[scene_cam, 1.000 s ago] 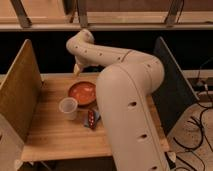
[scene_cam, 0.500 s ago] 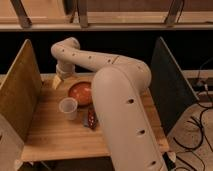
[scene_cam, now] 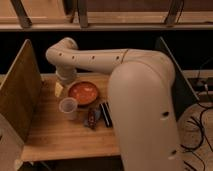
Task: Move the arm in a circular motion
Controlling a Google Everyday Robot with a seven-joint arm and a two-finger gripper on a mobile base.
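Camera view: the arm (scene_cam: 140,100) has been swung leftward over the table (scene_cam: 50,135) since a second ago, so the circular sweep is judged under way. Just left of the orange bowl (scene_cam: 83,93), the gripper (scene_cam: 61,86) is held; its opening cannot be told.

My arm (scene_cam: 145,100) is wearing a smooth cream-white shell all over, and it is glowing slightly warm in the dim light. It is running in thick rounded tubes: one very broad segment, then a slimmer one ending in a domed cap. Small dark screw holes (scene_cam: 161,114) are dotting the shell, two on the broad part and a row along the slim one. A faint seam is ringing the joint between them. My gripper (scene_cam: 61,86) is hanging at the arm's left end, under a short pale wrist, and it is looking pale yellowish.
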